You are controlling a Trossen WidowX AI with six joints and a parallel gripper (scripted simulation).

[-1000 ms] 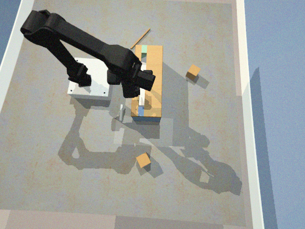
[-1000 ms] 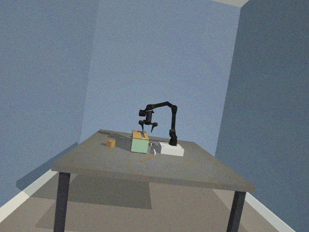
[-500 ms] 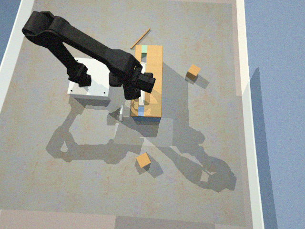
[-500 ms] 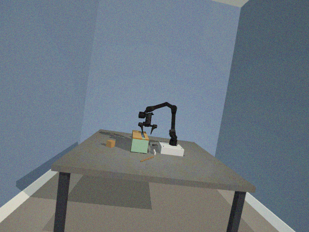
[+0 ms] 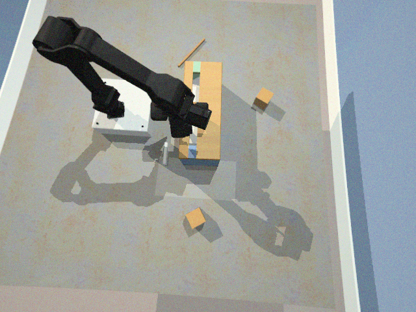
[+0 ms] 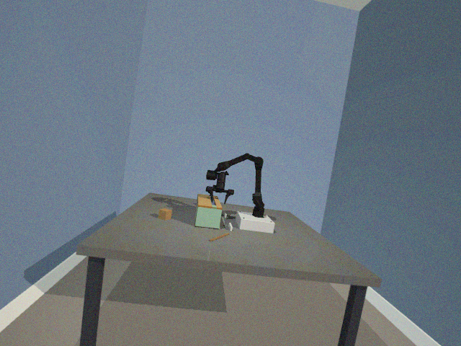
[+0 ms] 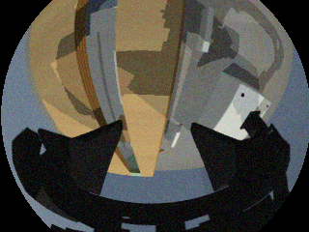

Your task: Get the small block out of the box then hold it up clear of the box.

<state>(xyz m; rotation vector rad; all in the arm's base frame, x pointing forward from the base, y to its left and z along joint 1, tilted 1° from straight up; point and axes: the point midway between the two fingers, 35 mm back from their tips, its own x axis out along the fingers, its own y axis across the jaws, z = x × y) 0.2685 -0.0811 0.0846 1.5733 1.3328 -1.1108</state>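
Note:
The box (image 5: 211, 87) (image 6: 208, 217) (image 7: 142, 108) stands upright, with a wooden top, a long slot in that top, a green end and a blue end. A pale shelf (image 5: 195, 92) shows through the slot. My gripper (image 6: 220, 203) (image 7: 157, 126) is open and empty, pointing down at the box's top, one finger at the slot and the other beside the box on the robot base's side. Whether the fingertip is inside the slot is unclear. A brownish patch shows in the slot by that finger; I cannot tell whether it is the small block. The arm hides part of the slot.
The white robot base (image 5: 132, 121) (image 6: 255, 223) stands beside the box. A thin stick (image 5: 191, 52) (image 6: 218, 237) lies past the green end. One orange cube (image 5: 264, 95) (image 6: 165, 214) lies on the far side, another cube (image 5: 195, 218) beyond the blue end. A pale rod (image 5: 165, 153) stands near the front.

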